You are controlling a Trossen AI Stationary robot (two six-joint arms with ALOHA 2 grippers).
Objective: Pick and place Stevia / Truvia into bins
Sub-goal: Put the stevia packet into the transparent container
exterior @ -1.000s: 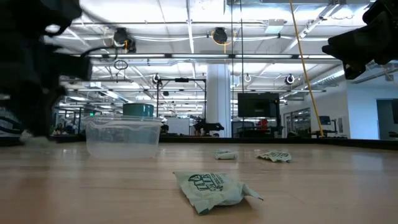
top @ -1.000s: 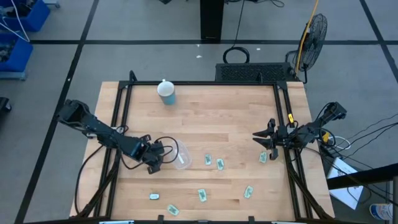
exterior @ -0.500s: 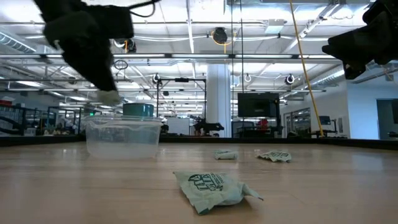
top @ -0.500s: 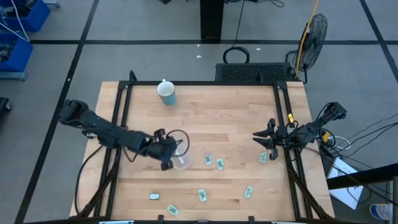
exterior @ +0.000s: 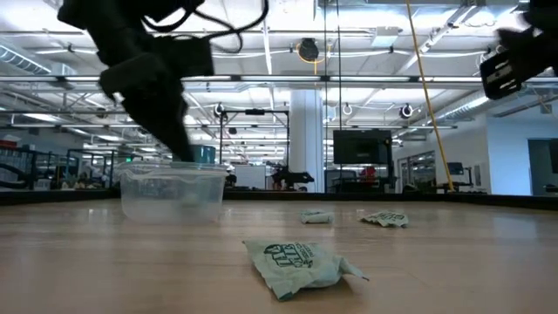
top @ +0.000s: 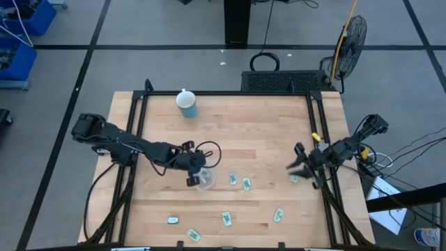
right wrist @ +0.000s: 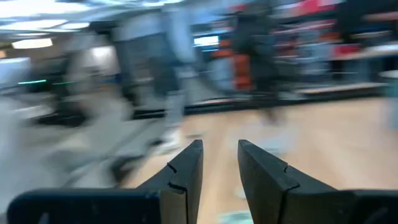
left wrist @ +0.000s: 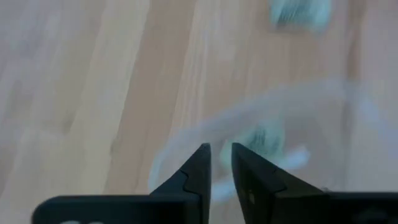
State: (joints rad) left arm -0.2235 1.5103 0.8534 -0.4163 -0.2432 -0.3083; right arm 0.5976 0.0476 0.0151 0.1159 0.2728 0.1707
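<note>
The clear container [top: 204,178] stands on the table left of centre and also shows in the low view [exterior: 172,190]. My left gripper [top: 195,171] hangs over it, pointing down, open by a narrow gap [left wrist: 221,163] with nothing between the fingers. A pale green sachet [left wrist: 264,138] shows blurred inside the container below. Several sachets lie flat on the wood: two [top: 233,179] [top: 247,183] right of the container, and others near the near edge [top: 226,219] [top: 279,215] [top: 173,220]. My right gripper [top: 301,166] is open above the right side, near one sachet [top: 295,178]. My left gripper's fingertips [exterior: 185,150] come down from above to the clear container's rim [exterior: 166,167]. I cannot tell whether they touch it.
A light blue cup with a white lid [top: 187,103] stands near the far edge. Black frame rails [top: 136,132] [top: 322,132] run along the table's left and right sides. One sachet [exterior: 296,262] lies close to the low camera. Bare wood spans the middle [top: 251,139].
My left gripper rose from the table left of the container, carrying a pale sachet at its tips. It then swung right over the container and dipped to its rim. My right gripper turned and shifted a little toward the near edge.
</note>
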